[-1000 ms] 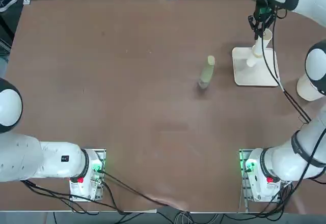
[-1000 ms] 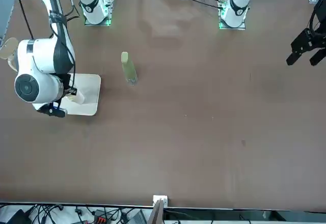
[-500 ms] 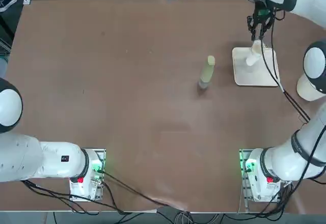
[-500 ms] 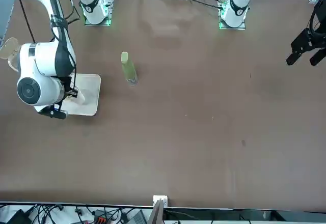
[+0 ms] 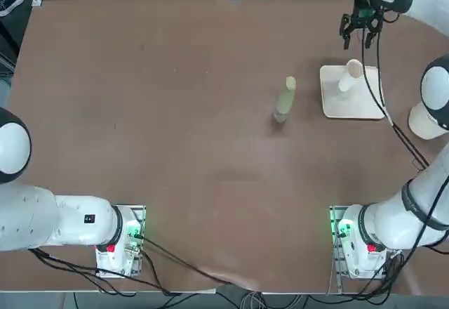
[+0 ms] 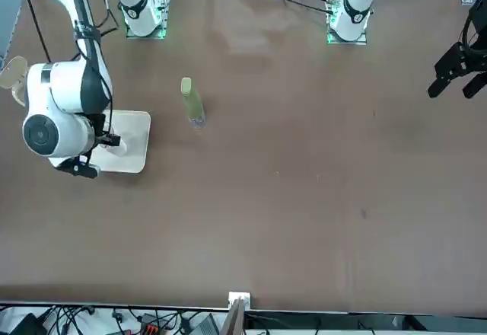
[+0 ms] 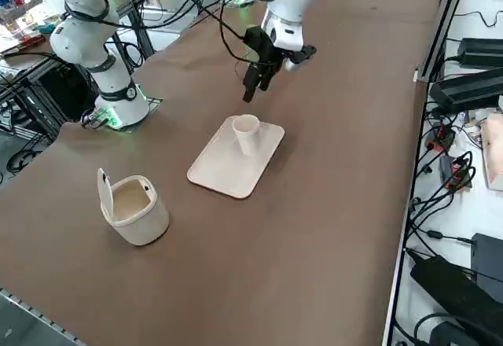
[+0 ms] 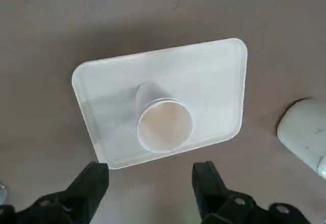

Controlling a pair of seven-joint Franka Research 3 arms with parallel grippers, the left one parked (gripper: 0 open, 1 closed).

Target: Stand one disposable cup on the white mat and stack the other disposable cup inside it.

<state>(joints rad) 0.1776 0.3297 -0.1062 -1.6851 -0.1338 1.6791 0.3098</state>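
On the far right part of the brown table, as the overhead camera sees it, a disposable cup stands upright, mouth up, on the white mat. The side view shows the same cup on the half of the mat nearer the arm, and the wrist camera looks straight down into its open rim, with the mat's rounded corners showing around it.

Above the table, just off the mat's edge, the right gripper hangs with its fingers spread and nothing between them; from the wrist camera the two dark fingers stand well apart over bare tabletop beside the mat. In the overhead picture the gripper sits beyond the mat's far edge.

Well apart from the mat, toward the table's middle, a slim pale-green bottle stands upright. A cream lidded container, its lid flipped up, rests on the table beside the mat, on the right-hand side.
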